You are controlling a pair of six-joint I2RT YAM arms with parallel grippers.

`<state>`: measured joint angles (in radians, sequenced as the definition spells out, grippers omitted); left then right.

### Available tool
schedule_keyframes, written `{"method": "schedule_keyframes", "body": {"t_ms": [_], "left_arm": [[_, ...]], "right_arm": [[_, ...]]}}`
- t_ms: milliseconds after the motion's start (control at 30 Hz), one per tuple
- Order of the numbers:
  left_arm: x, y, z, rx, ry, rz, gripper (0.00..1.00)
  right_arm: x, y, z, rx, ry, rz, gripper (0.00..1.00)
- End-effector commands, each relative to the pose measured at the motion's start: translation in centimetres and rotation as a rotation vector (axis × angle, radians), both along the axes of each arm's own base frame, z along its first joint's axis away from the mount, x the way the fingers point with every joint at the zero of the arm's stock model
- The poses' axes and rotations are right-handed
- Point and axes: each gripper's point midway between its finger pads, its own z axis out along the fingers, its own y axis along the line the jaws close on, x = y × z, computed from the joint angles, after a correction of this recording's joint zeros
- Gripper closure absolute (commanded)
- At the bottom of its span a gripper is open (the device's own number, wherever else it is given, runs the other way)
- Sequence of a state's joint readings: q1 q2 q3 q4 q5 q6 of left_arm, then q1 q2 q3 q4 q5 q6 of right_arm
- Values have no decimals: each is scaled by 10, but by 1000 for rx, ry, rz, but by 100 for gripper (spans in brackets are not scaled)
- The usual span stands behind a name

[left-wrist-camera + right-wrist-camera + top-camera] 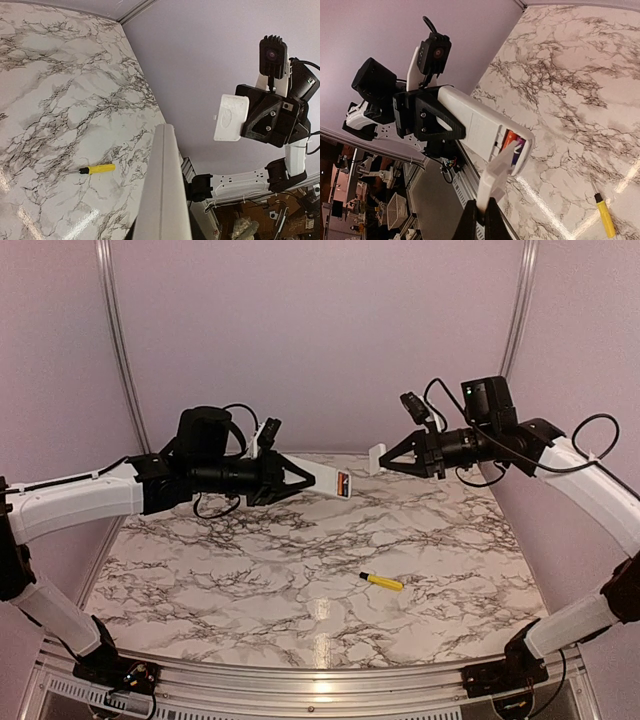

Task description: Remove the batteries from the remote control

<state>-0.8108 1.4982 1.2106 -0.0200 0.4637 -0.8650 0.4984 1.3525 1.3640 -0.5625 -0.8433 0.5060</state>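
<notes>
Remote control [322, 478]: above the table [250, 570], clamped in left gripper [300, 478], bay end pointing right.
Batteries [510, 140]: seated in the bay.
Cover [377, 457]: pinched in right gripper [395, 458], just right of the remote control.
Screwdriver [383, 581]: on the table, near right.

A gap separates remote control [328, 480] from cover [376, 456] in right pincer [387, 461].

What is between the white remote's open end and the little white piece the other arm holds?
Nothing. The top view shows only open air, above the marble table, between the remote control and the white piece.
</notes>
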Motion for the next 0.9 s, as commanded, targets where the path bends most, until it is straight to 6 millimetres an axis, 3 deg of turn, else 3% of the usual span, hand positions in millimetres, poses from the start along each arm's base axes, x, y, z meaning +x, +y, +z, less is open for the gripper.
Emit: {"method": "schedule_keyframes", "body": {"t_ms": [0, 200, 600, 867], "left_arm": [[-5, 14, -7, 37, -11, 30, 100], [-9, 22, -25, 90, 15, 43, 100], [-18, 33, -57, 157, 62, 41, 100], [-23, 35, -71, 174, 91, 32, 100]], "right_arm": [[13, -24, 10, -63, -75, -98, 100], [41, -54, -19, -205, -67, -251, 100], [78, -114, -132, -709, 0, -435, 100], [84, -126, -198, -870, 98, -412, 100]]}}
